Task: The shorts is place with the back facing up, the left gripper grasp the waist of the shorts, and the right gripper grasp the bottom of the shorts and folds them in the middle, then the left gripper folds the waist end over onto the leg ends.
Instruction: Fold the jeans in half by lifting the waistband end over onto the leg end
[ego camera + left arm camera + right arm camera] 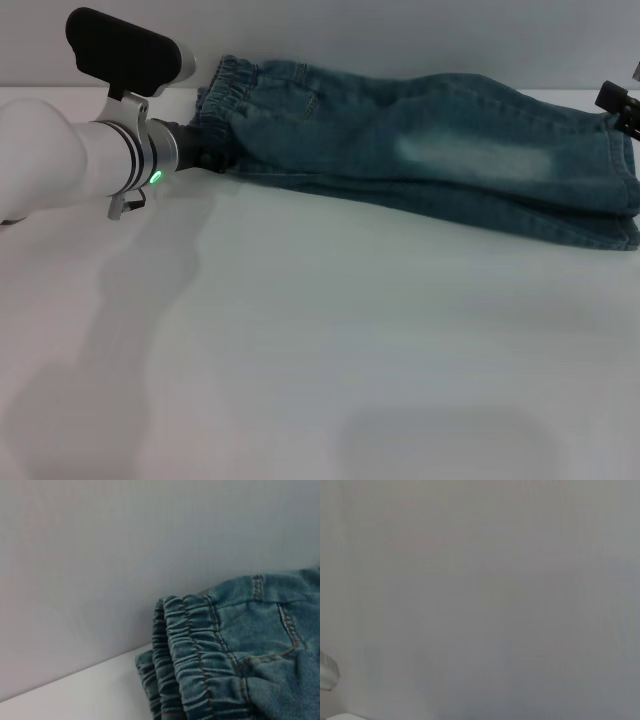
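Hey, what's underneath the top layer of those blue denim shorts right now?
The blue faded-denim shorts lie folded lengthwise on the white table; a second gathered waistband layer and lower leg hem peek out beneath. Anything else under them is covered.

I see the shorts (pixel 420 150) lying folded lengthwise on the white table (pixel 320 350). My left gripper (pixel 210 158) meets the waist (pixel 225 95); my right gripper (pixel 622 105) sits at the hems.
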`<state>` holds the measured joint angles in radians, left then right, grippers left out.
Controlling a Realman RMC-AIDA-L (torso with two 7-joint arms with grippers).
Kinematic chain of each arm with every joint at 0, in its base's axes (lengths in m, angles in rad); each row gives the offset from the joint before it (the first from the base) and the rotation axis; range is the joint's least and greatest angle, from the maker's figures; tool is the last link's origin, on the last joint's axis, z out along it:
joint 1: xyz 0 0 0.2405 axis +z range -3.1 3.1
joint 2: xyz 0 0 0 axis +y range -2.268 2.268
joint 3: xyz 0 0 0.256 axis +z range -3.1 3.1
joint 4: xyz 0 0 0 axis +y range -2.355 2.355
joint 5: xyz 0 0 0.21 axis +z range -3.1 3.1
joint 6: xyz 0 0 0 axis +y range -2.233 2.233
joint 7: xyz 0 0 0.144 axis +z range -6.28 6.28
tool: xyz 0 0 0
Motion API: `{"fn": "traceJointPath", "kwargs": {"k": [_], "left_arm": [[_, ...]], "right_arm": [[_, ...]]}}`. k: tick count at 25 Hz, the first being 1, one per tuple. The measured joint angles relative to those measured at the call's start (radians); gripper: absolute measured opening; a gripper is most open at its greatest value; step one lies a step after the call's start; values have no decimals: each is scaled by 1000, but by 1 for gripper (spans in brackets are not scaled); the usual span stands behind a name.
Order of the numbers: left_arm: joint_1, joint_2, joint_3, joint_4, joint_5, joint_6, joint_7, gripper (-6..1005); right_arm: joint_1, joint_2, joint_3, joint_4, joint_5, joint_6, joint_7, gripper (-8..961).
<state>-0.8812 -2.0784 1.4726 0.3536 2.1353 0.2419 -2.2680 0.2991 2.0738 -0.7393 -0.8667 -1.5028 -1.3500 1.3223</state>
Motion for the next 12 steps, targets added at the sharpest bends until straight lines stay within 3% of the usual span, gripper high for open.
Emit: {"fn": "traceJointPath", "kwargs": {"k": [3,6,12], "left_arm": [[1,0,14,0,0,0,6,748],[3,1,34,1,0,-10,6,550],[12,3,35,0,0,-3,7,479]], "right_arm": [[0,0,0,0,1,0,0,630],[0,0,0,0,1,0,0,630],[0,0,0,1,1,0,0,630]]}}
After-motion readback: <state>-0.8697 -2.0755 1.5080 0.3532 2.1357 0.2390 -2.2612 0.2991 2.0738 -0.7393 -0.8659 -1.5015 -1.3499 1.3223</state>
